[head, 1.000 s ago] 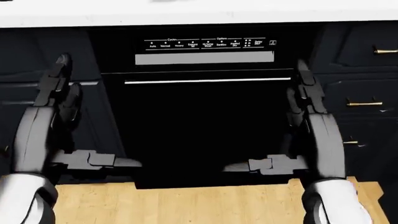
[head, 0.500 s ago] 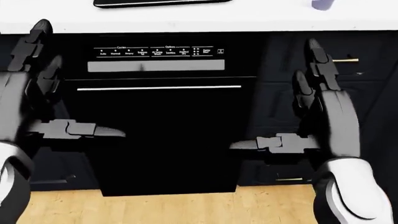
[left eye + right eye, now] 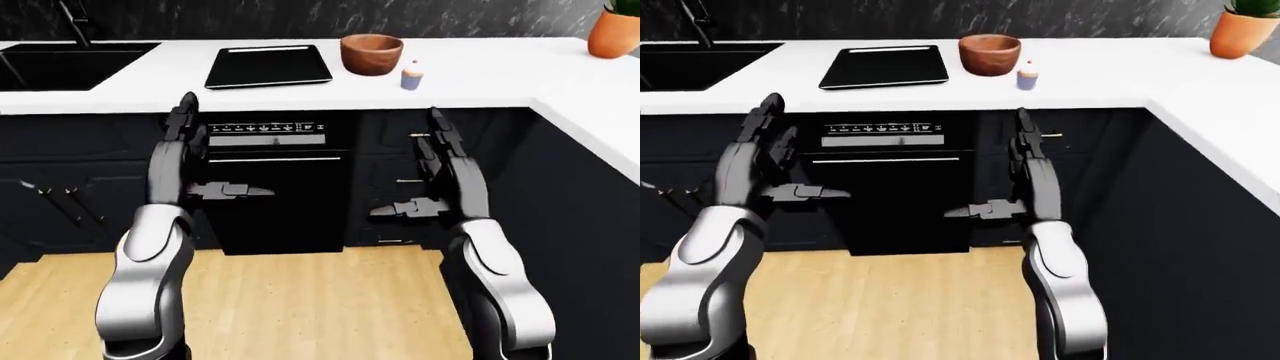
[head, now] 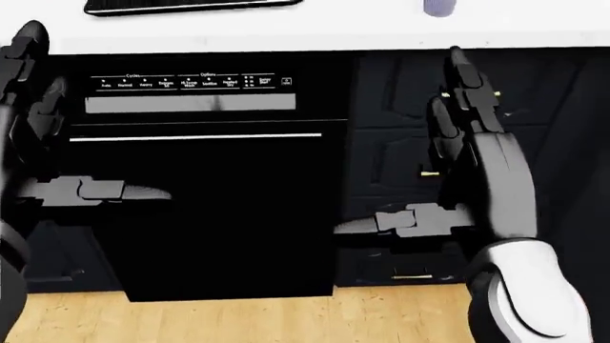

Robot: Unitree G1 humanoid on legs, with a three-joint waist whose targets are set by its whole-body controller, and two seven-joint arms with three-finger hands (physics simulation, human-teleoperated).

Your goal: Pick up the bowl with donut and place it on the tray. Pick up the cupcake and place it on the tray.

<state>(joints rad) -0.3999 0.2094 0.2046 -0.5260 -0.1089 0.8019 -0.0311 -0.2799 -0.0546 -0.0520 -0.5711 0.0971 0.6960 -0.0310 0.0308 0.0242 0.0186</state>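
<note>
— Since the earlier head view, what has changed?

— Everything in that view has slid to the left and a little down, so the camera has moved and not the things. The dishwasher [image 4: 200,171] now sits more to the left, and the cupcake's base shows at the top edge.

— Where are the task's things?

— The brown bowl [image 3: 371,54] stands on the white counter [image 3: 480,75], toward its far edge. Whether a donut lies inside cannot be told. The tray [image 3: 268,66] lies just beside the bowl, to its left, flat and black. The cupcake [image 3: 411,76] stands near the bowl, to its right and closer to the counter's near edge, apart from it.

— And the hands?

— The left hand [image 3: 185,161] and the right hand [image 3: 440,176] are both held up below the counter's near edge, fingers spread and straight, thumbs pointing inward. Neither holds anything.

— What else is seen?

— A black sink [image 3: 60,64] at the counter's far left corner, and an orange pot [image 3: 612,34] at the far right corner.
</note>
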